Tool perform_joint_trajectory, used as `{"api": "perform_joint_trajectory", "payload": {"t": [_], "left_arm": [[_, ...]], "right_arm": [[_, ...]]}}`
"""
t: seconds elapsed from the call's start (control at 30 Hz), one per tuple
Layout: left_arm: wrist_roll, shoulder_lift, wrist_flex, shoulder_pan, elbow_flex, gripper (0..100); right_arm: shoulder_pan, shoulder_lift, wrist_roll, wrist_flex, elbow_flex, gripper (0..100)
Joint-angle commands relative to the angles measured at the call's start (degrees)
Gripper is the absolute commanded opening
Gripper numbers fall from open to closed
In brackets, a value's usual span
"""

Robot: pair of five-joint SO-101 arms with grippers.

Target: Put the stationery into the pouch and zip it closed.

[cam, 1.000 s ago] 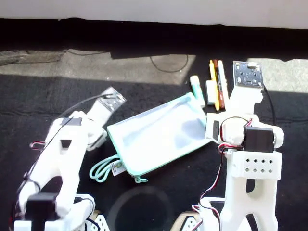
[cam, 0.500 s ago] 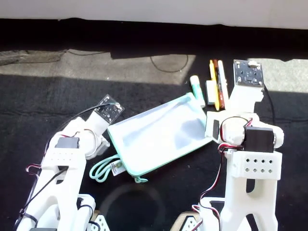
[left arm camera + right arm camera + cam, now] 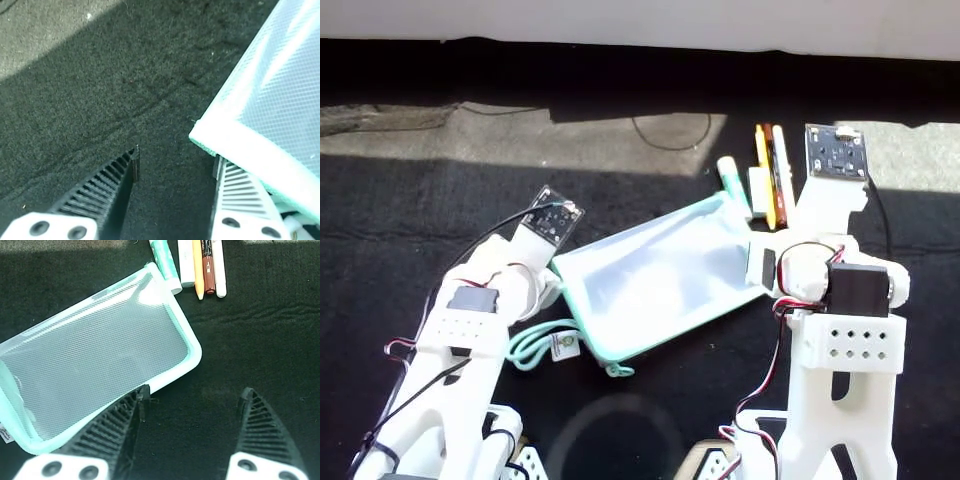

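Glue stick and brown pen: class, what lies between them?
A white bar and an orange pencil lie side by side between the glue stick and the brown pen, seen in the right wrist view.

The pouch (image 3: 100, 350) is fine translucent mesh with smooth mint trim; the mat (image 3: 250, 340) beneath is matt, fuzzy black cloth.

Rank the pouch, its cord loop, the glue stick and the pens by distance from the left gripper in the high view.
1. Pouch, its corner at the left gripper.
2. Cord loop, by the pouch's near end.
3. Glue stick, past the far corner.
4. Pens, just beyond the glue stick.
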Motion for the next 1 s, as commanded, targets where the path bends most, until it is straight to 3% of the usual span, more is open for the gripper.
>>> {"api": "perform_joint_trajectory", "payload": {"t": [0.0,0.23,0.3,0.43,0.6,0.87,0.97], "left_arm": [[0.88,-1.10,-3.96,1.71,0.40,26],[4.84,-1.54,-9.76,3.38,3.12,25],[5.89,-1.63,-9.76,5.23,2.95,20],[7.82,-1.63,-9.93,8.75,2.51,0],[8.00,-1.89,-9.05,9.36,0.04,1],[7.74,-12.88,10.55,4.70,-10.59,1],[7.74,-16.13,12.13,0.31,-10.68,1]], "right_arm": [[0.40,-0.31,-0.09,-0.40,-0.31,27.5],[0.40,-0.31,-0.09,-0.40,-0.22,27.5],[0.40,-0.31,-0.09,-0.40,-0.22,27.5],[0.40,-0.31,-0.09,-0.40,-0.22,27.5],[0.40,-0.31,-0.09,-0.40,-0.13,27.5],[0.13,-0.40,-0.09,-0.48,0.66,27.5],[-6.64,-0.31,-0.35,-1.10,3.91,27.5]]}}
